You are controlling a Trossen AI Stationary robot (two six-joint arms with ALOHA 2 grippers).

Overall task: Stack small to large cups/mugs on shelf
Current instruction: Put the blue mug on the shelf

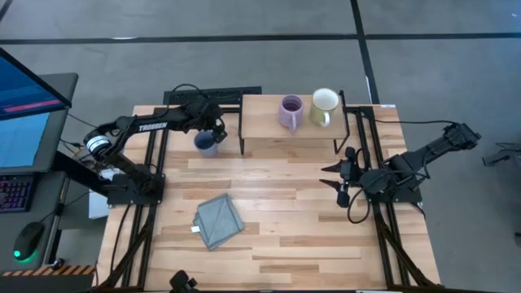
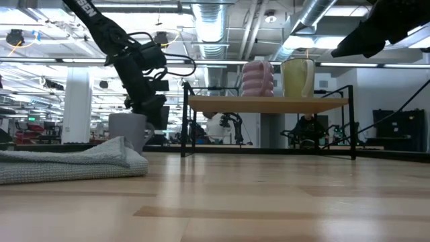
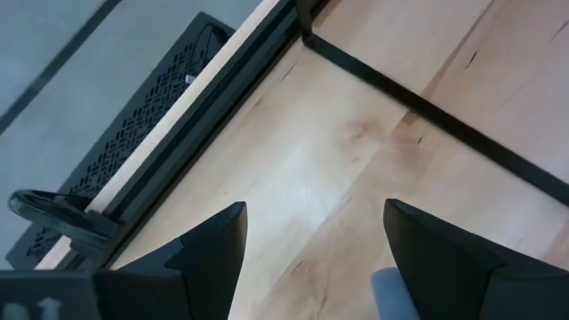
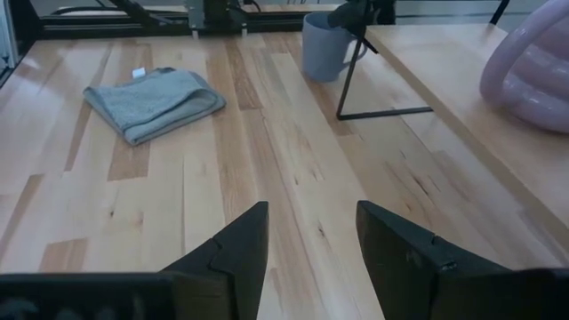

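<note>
A lavender mug [image 1: 291, 112] and a cream mug [image 1: 324, 106] stand upright side by side on the low wooden shelf [image 1: 269, 122] at the table's far edge. A dusty blue mug [image 1: 206, 142] stands on the table just left of the shelf. My left gripper [image 1: 216, 129] hovers open, slanting down over that mug's far side; in the left wrist view only a sliver of the blue mug [image 3: 394, 292] shows by one finger, and no touch shows. My right gripper [image 1: 335, 177] waits open near the shelf's right front leg, with nothing between its fingers.
A folded grey cloth [image 1: 218, 220] lies on the table toward the near edge, left of centre. The shelf's thin black legs [image 4: 354, 80] stand right beside the blue mug [image 4: 322, 44]. A monitor and keyboard sit beyond the table's left edge.
</note>
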